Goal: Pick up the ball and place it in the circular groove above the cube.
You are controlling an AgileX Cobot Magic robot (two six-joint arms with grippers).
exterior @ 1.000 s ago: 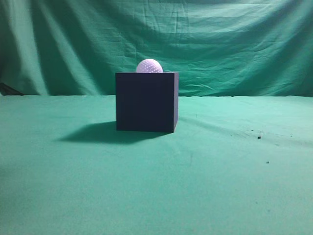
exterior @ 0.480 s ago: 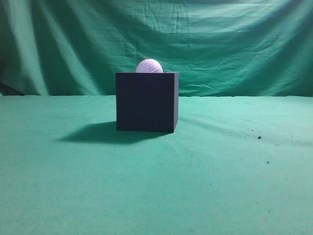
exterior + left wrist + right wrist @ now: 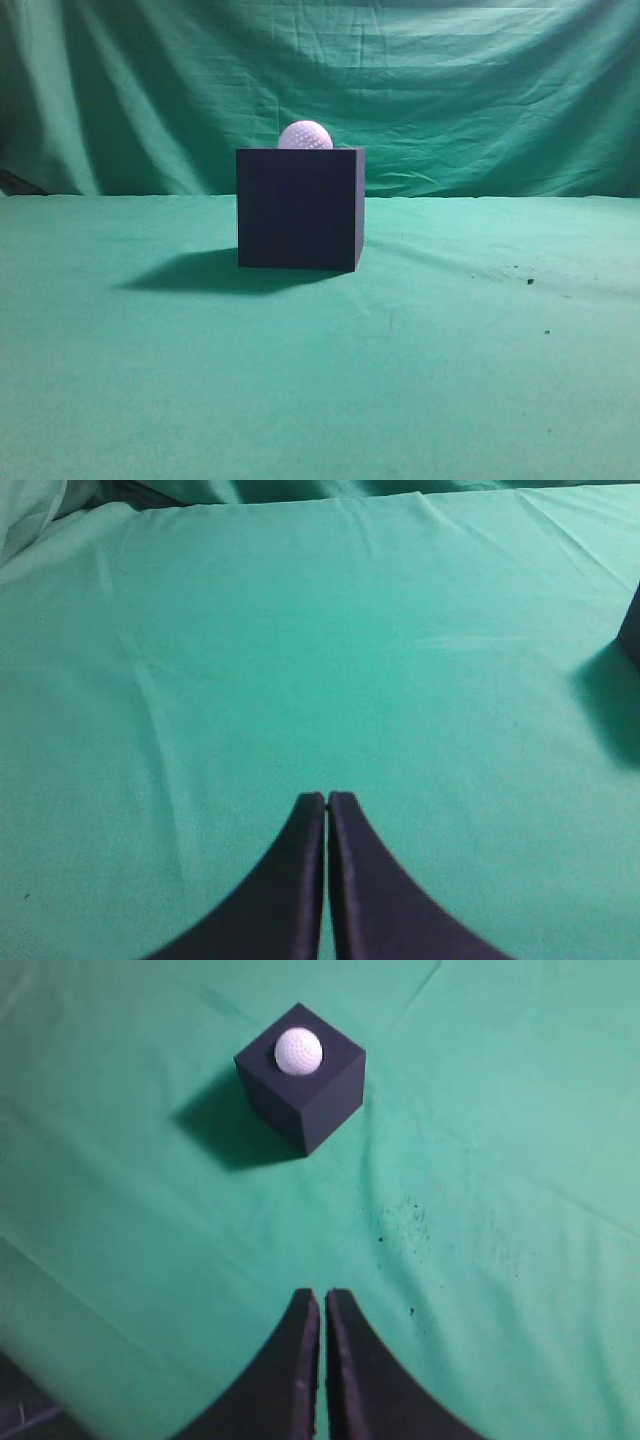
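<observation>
White dimpled ball seated on top of the large matte navy-black cube, on green cloth.

Left gripper is seen over bare cloth, fingers pressed together, nothing held; the cube's edge is glimpsed at that view's right border. Right gripper is held well apart from cube and ball, fingers likewise pressed together. Dark specks are noted on the cloth between them.

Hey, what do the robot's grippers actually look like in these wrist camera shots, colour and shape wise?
Both look alike. The left gripper and the right gripper each have two plain matte black fingers, broad at the base and curving inward to narrow, blunt tips. No cables, markings or labels show on them. The arms themselves are out of view, also in the exterior view.
</observation>
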